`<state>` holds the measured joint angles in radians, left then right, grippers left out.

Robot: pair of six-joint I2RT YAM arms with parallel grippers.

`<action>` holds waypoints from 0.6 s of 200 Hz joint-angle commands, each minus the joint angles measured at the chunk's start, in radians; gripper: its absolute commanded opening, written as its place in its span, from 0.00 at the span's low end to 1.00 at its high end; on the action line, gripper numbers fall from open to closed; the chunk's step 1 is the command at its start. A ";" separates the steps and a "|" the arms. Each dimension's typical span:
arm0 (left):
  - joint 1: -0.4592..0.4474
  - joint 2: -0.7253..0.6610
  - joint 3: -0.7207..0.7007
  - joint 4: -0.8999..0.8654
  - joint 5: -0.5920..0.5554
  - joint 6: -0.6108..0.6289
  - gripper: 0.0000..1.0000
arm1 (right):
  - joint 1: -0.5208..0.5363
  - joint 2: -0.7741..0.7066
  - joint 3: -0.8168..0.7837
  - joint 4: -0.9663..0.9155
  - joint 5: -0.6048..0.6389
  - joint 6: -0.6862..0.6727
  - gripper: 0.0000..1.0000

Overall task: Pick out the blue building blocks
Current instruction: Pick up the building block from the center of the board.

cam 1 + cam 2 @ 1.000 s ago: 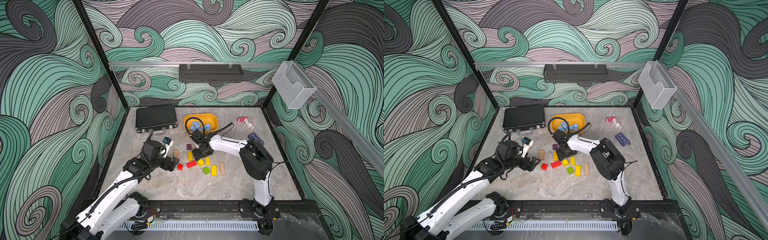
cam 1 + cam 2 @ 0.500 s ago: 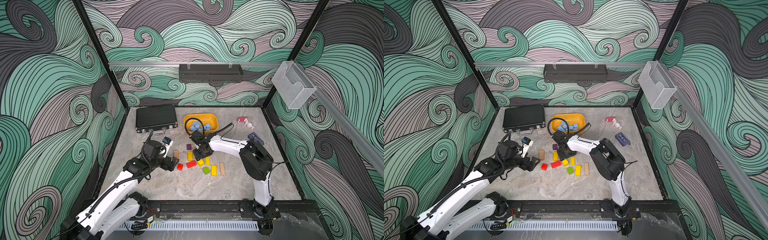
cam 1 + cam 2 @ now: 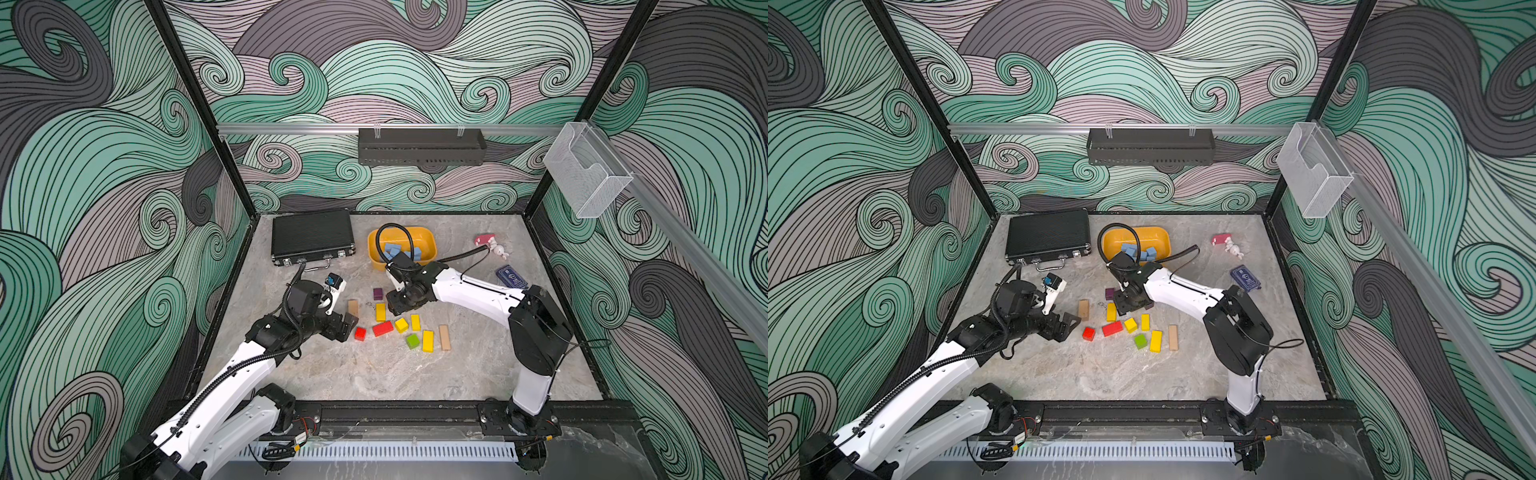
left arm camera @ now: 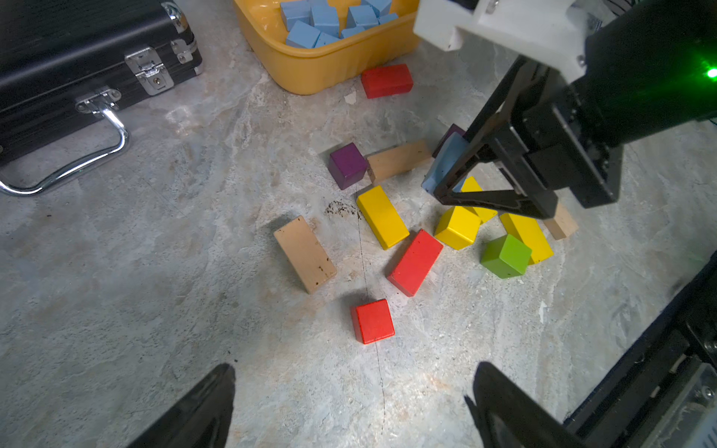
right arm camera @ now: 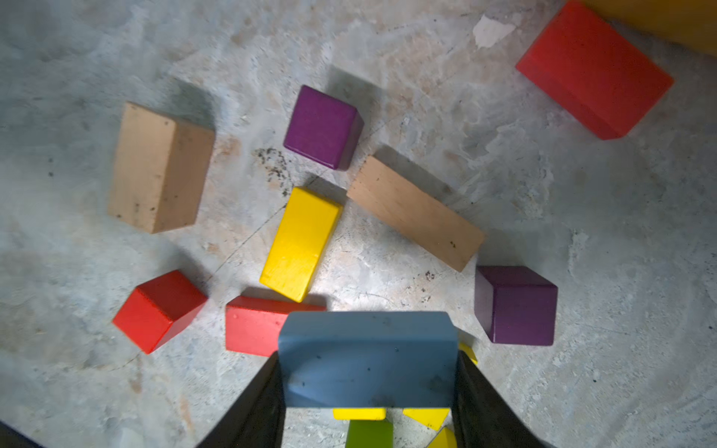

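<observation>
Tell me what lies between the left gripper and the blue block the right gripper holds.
A small red cube, then a long red block, lie between the left gripper and the blue block, as the left wrist view shows.

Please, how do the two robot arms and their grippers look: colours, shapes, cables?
The left arm and right arm have white shells and black joints. A black ribbed cable runs along each. The left gripper and right gripper are black, with slim pointed fingers. A green light glows on the right wrist.
</observation>
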<state>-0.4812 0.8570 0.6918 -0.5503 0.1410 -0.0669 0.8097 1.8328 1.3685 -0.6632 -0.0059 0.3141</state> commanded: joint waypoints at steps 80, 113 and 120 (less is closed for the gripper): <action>-0.005 -0.014 0.139 0.036 -0.051 0.034 0.95 | -0.031 -0.154 0.140 -0.072 -0.036 -0.018 0.00; -0.005 0.020 0.171 0.066 -0.056 0.053 0.95 | -0.073 -0.149 0.205 -0.090 -0.028 -0.026 0.00; -0.005 0.031 0.177 0.072 -0.059 0.055 0.95 | -0.084 -0.144 0.218 -0.097 -0.026 -0.031 0.00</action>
<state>-0.4812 0.8627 0.8173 -0.5201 0.1013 -0.0380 0.7593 1.6928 1.5417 -0.7227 -0.0414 0.3035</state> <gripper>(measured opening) 0.946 0.602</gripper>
